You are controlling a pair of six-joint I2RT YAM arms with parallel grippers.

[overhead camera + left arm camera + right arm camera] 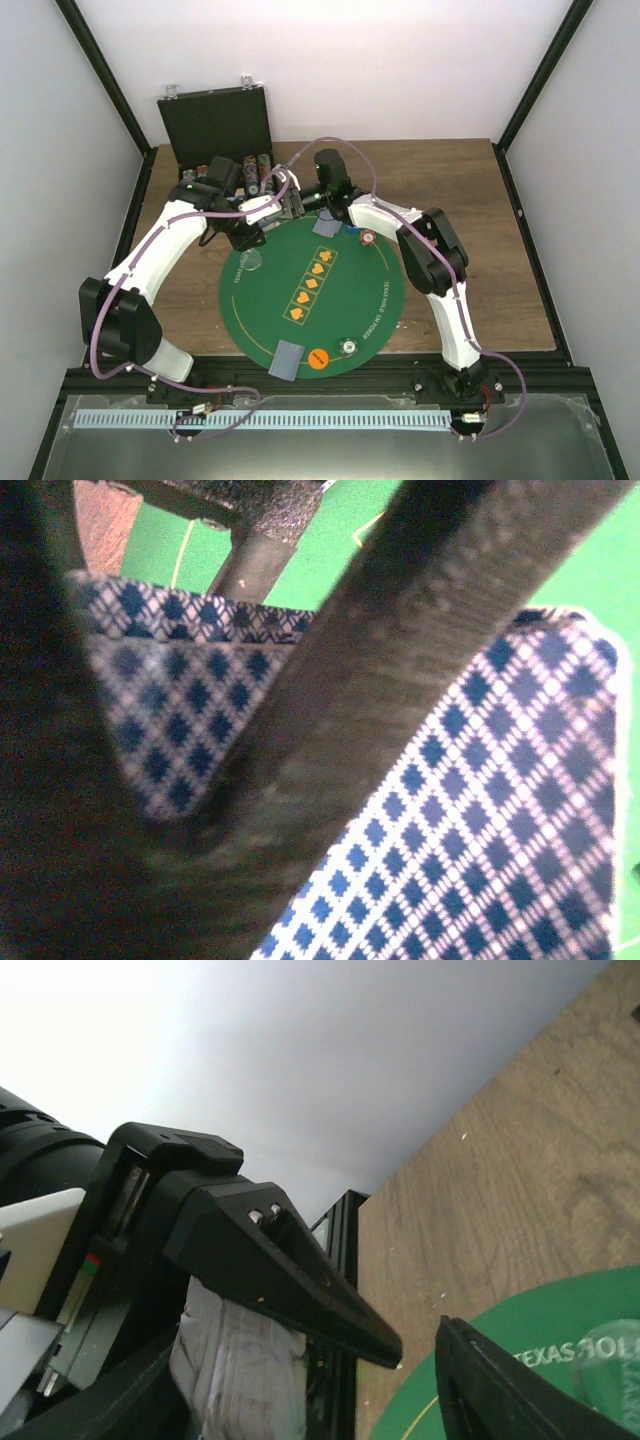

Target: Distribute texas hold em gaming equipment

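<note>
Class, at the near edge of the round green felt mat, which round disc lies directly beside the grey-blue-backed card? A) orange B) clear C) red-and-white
A: the small round orange disc sits next to the grey-blue-backed playing card near the edge of the round green felt mat.

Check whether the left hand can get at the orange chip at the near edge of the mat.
Probably not as things stand. The orange chip lies uncovered on the mat, but the left hand is still closing in front of card backs at the far side, so it is busy there.
</note>
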